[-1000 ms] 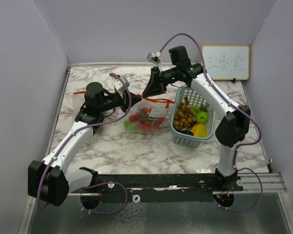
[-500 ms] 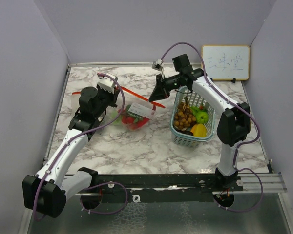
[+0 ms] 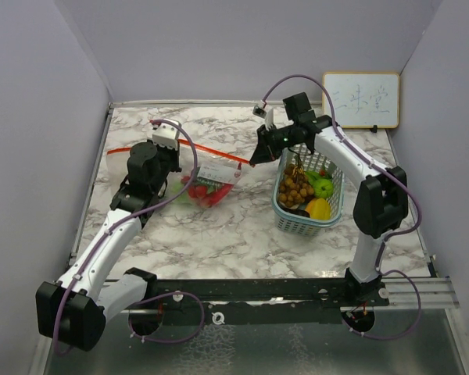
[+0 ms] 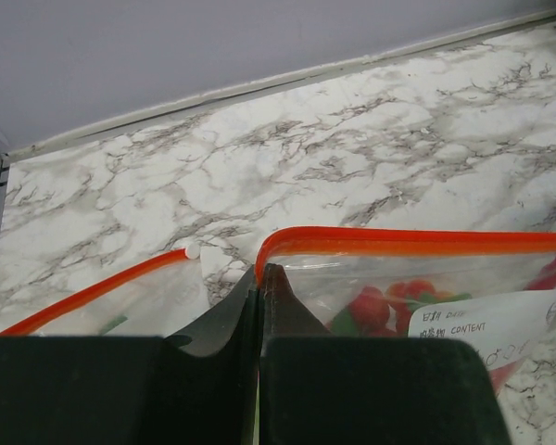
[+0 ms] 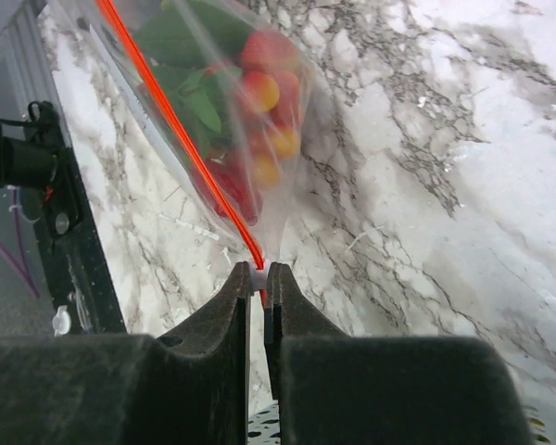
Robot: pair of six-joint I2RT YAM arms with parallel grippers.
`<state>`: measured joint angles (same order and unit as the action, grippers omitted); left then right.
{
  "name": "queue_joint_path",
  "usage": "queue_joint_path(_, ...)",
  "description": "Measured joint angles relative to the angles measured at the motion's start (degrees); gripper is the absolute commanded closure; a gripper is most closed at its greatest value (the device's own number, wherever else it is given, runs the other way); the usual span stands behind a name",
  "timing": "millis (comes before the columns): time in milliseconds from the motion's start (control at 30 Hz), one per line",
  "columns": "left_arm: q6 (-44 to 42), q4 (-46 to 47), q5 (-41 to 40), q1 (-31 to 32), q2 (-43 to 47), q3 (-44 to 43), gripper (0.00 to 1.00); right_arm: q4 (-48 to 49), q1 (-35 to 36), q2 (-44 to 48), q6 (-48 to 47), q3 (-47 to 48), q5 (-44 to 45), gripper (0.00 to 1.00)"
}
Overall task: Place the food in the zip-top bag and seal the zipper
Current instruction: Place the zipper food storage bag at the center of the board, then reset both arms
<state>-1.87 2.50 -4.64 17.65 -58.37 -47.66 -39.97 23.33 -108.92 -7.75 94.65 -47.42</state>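
The zip-top bag (image 3: pixel 216 173) hangs stretched between my two grippers, low over the marble table. Red and green food (image 3: pixel 202 191) sits inside it, and shows through the plastic in the right wrist view as food (image 5: pixel 259 93). My left gripper (image 3: pixel 180 158) is shut on the bag's left top corner, its jaws (image 4: pixel 259 269) pinching right where the zipper (image 4: pixel 417 239) bends down. My right gripper (image 3: pixel 254 158) is shut on the white slider (image 5: pixel 258 276) at the zipper's right end. More food, brown grapes (image 3: pixel 295 187) and a yellow pepper (image 3: pixel 319 208), lies in the teal basket.
The teal mesh basket (image 3: pixel 285 219) stands just right of the bag, under the right arm. A second orange-red strip (image 4: pixel 93 292) with clear plastic lies on the table at the left. A small whiteboard (image 3: pixel 361 99) leans on the back wall.
The left gripper has pulled its end of the bag leftward and the right gripper has drifted right. The bag is now drawn out flatter and its zipper straighter between them.
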Motion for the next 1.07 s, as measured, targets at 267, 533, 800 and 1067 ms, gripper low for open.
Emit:
queue_joint_path(267,0.02,1.16,-1.09,-1.11,0.17,0.37,0.02,-0.96,-0.85,1.42,3.08,4.52,7.41,0.01)
queue_joint_path(533,2.16,-0.15,-7.98,-1.2,1.25,-5.57,0.01,-0.9,-1.2,6.05,6.45,6.93,15.23,0.01)
queue_joint_path(800,4.15,-1.75,-6.49,-1.2,1.57,-11.85,0.01,-0.2,-1.2,8.98,10.21,6.54,24.98,0.01)
queue_joint_path(1067,5.22,-4.46,-4.94,-1.2,1.57,-11.91,0.01,1.62,-1.22,14.21,12.31,2.58,29.16,0.01)
